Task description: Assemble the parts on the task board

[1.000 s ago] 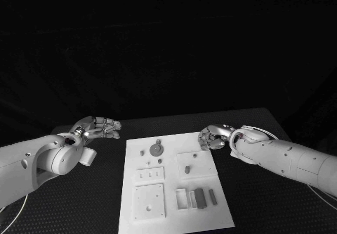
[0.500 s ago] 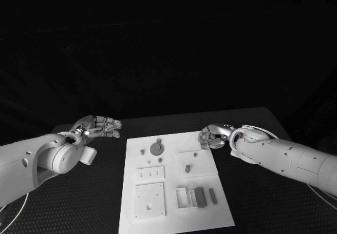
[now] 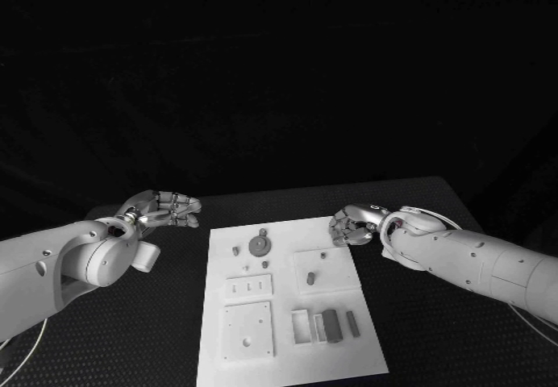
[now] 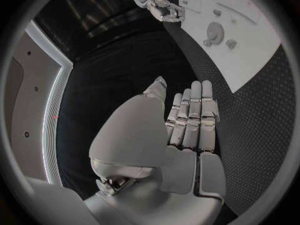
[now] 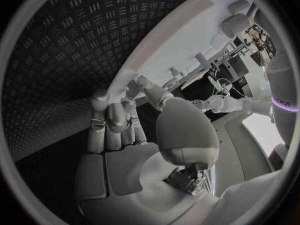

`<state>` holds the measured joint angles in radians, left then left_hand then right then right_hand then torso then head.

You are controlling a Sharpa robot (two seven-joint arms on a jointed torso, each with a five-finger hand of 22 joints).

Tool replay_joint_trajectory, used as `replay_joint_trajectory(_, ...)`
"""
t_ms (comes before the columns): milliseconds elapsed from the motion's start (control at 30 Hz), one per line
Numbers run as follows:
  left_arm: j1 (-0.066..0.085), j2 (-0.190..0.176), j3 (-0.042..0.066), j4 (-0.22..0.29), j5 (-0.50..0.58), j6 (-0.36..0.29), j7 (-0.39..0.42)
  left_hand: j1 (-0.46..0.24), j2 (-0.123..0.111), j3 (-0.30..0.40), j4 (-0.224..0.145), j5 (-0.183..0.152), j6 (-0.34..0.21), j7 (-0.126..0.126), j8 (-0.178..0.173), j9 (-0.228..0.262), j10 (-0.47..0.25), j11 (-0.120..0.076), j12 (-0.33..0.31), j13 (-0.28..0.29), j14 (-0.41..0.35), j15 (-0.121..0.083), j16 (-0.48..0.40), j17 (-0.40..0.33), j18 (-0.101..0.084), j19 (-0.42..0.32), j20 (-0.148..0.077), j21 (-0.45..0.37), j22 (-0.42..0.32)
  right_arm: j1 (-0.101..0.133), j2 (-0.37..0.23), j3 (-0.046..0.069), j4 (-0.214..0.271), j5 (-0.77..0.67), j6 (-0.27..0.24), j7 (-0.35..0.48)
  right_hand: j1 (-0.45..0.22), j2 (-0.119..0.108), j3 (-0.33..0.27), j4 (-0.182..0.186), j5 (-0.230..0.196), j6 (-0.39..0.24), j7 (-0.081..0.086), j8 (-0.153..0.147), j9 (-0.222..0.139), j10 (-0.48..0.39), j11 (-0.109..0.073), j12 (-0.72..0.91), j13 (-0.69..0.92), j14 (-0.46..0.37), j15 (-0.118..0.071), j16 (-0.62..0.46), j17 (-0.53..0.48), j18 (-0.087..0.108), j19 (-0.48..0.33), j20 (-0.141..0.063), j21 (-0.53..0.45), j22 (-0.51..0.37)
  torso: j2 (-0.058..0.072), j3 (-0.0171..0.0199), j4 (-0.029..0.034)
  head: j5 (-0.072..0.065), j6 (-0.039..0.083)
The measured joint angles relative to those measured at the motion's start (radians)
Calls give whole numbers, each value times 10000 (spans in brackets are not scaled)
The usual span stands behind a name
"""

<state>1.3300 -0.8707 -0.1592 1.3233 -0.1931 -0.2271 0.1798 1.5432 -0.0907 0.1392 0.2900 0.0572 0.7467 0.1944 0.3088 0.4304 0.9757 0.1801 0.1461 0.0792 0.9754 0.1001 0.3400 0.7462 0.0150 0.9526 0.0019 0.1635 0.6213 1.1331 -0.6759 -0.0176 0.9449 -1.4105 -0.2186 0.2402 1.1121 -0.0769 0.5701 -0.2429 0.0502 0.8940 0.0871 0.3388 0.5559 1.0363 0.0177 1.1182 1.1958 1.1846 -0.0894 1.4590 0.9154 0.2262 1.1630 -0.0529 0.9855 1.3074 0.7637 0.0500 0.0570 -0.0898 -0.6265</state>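
Head view: the task board (image 3: 291,302) lies mid-table, its small parts (image 3: 260,244) probably light, stiff and slippery, best pinched by their edges. My left hand (image 3: 160,211) waits beside the board's far left corner, barely shifted. Left wrist view: fingers (image 4: 190,120) straight together, empty. Right wrist view: my right hand (image 5: 119,122), curled and empty, rests unmoved on the board's far right corner.

The left hand (image 3: 163,210) hung above the table with its fingers (image 4: 194,120) stretched out side by side, holding nothing. The right hand (image 3: 352,226) rested with fingers (image 5: 115,122) curled inward, also empty.
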Motion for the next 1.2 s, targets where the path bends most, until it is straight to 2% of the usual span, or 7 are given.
replay_joint_trajectory(267, 0, -4, 0, 6, -3, 4, -2, 0, 0, 0, 0, 0, 0, 0, 0, 0, 0, 0, 0, 0, 0, 0, 0, 10, 0, 0, 0, 0, 9, -5, 12, -1, 24, -8, -86, 10, -78, 130, 32, -121, -1, 399, -334, 224, 101, 31, -210, 20, -100, 37, -181, 0, -13, 68, -2, 3, 39, 0, 0, 2, -1, 0, -10)
replay_joint_trajectory(533, 0, -10, 0, 18, -46, 4, -31, -13, 13, 0, 0, 0, 0, 0, 0, 29, 141, 11, 0, 22, 37, 36, -51, 59, 0, 0, 0, 0, 33, -5, 12, -1, 126, -23, -421, -24, -38, 303, 70, -209, -2, 425, -360, 225, 97, 73, -253, 39, -154, 68, -216, 0, -16, 85, -2, 3, 39, 0, 0, 2, 4, -6, -12)
replay_joint_trajectory(633, 0, -8, 0, 31, -155, 4, -92, -211, 43, 0, 0, 0, 128, 21, 67, 65, 528, -131, 227, 150, 92, -19, -51, 124, 0, 29, -28, 0, 62, -5, -8, -1, 312, -32, -583, -74, -15, 333, 96, -237, -9, 429, -365, 225, 96, 109, -289, 39, -167, 103, -251, 0, -22, 120, -2, 3, 39, 0, -2, 2, 0, 0, -10)
replay_joint_trajectory(767, 0, 87, 17, 1, -506, 79, -260, -831, 56, 0, 0, 0, 557, -17, 259, 133, 1133, -451, 583, 385, 324, -99, -51, 251, 51, 220, -113, 22, 143, 124, -104, 9, 790, -159, -627, -334, 15, 376, 85, -281, -9, 430, -365, 225, 95, 109, -289, 39, -190, 104, -251, 0, -22, 137, -2, 3, 39, 0, -8, 3, -13, 15, 24)
replay_joint_trajectory(833, 3, 182, 27, -20, -764, 162, -404, -1455, 108, -62, 15, -50, 734, -90, 292, 150, 1351, -564, 703, 512, 532, -177, 7, 397, 151, 374, -192, 139, 224, 389, -127, 38, 1149, -340, -578, -596, 25, 387, 67, -320, -9, 430, -366, 225, 95, 111, -291, 39, -200, 141, -289, 0, -22, 139, -2, 4, 39, 0, -10, -3, -18, 17, 48)
replay_joint_trajectory(1000, 4, 391, 28, -57, -1413, 324, -874, -2490, 58, -124, 27, -50, 1129, -261, 435, 218, 1892, -852, 1079, 875, 938, -470, 499, 847, 163, 807, -414, 458, 489, 822, -118, 74, 2039, -821, -455, -1210, 46, 407, 39, -347, -9, 467, -403, 225, 93, 200, -381, 98, -233, 195, -338, 46, -16, 149, 96, -62, 82, 0, -17, -10, -33, 17, 143)
replay_joint_trajectory(1200, 4, 652, 30, -66, -1804, 248, -1193, -2886, -38, -70, -27, -50, 1725, -507, 688, 332, 2419, -1170, 1655, 1389, 1355, -780, 1265, 1370, 164, 1277, -699, 904, 900, 1038, -73, 68, 3150, -1389, -249, -2029, 54, 415, 32, -355, -9, 483, -418, 225, 93, 216, -397, 100, -254, 237, -378, 83, 58, 151, 112, -77, 82, 0, -58, -7, -53, 74, 236)
